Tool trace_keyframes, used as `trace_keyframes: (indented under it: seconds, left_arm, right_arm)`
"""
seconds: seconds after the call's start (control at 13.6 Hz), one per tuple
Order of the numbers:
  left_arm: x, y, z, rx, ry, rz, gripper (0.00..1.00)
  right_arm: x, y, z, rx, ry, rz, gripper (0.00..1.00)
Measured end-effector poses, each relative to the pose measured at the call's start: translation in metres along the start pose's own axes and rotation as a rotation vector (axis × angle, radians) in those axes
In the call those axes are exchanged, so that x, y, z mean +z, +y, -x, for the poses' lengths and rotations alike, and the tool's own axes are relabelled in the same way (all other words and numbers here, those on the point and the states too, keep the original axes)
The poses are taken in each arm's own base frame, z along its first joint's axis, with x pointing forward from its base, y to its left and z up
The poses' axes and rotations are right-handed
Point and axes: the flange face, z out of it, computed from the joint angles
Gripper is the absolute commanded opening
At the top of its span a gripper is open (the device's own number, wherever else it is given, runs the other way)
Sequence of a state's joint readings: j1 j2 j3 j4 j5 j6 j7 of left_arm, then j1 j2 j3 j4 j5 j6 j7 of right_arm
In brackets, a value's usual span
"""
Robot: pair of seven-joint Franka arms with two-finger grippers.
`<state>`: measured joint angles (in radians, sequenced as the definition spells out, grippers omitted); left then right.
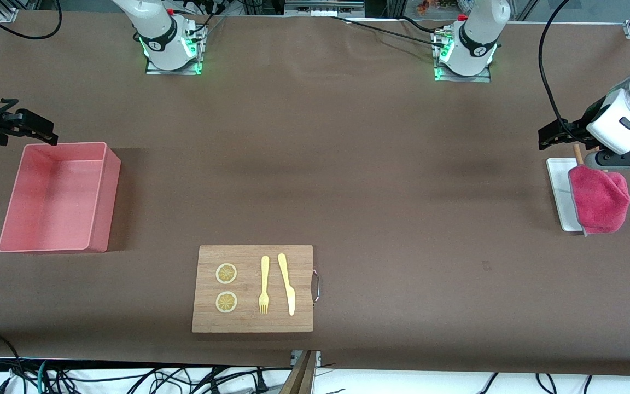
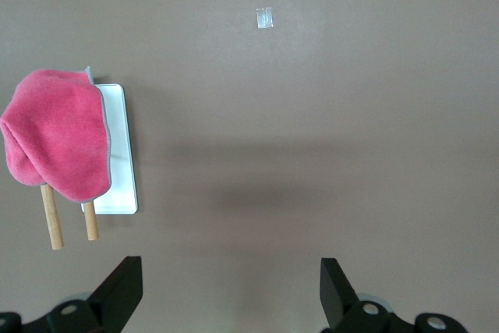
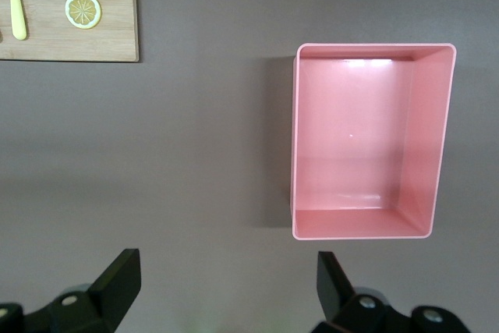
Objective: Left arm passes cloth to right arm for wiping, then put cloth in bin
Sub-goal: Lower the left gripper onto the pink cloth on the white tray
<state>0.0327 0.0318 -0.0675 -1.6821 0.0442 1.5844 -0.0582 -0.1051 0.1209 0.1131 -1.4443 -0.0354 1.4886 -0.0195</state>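
Nearest, a wooden board (image 1: 252,289) with a fork, knife and lemon slices waits for wiping. Farther off, the cloth (image 1: 599,200) hangs on two pegs over a white tray (image 1: 558,191), easy to grab. Both hands, left hand (image 2: 231,295) and right hand (image 3: 226,290), are wide open, holding nothing. The bin (image 1: 58,196) sits empty. The peg stand's base is hidden.

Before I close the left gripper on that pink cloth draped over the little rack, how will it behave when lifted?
Probably floppy: the cloth sags in soft folds over two wooden pegs. It looks fuzzy, so likely grippy, and light. It may snag on the pegs, perhaps tugging the white tray along.
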Motion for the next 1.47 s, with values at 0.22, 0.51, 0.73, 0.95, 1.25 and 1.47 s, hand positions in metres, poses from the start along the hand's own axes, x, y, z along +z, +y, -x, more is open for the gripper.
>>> trace_keyframes:
  seconds: [0.22, 0.51, 0.73, 0.95, 1.25, 1.47]
  left_arm:
    - [0.0, -0.005, 0.001, -0.011, -0.001, 0.014, 1.0]
    - [-0.003, -0.007, 0.003, -0.015, 0.006, 0.016, 1.0]
    - [-0.003, -0.007, 0.003, -0.016, 0.005, 0.016, 1.0]
    - [0.004, -0.011, 0.003, -0.025, -0.01, 0.017, 1.0]
    - [0.01, -0.022, 0.002, -0.044, -0.021, 0.019, 1.0]
    - [0.012, -0.022, 0.001, -0.044, -0.026, 0.019, 1.0]
  right_arm:
    - [0.0, 0.0, 0.0, 0.0, 0.0, 0.0, 1.0]
    - [0.0, 0.0, 0.0, 0.001, 0.0, 0.0, 1.0]
    - [0.0, 0.001, 0.0, 0.002, 0.0, 0.0, 1.0]
    - [0.0, 0.001, 0.0, 0.003, 0.0, 0.0, 1.0]
    - [0.0, 0.002, 0.0, 0.005, 0.0, 0.0, 1.0]
    - [0.0, 0.002, 0.0, 0.005, 0.0, 0.0, 1.0]
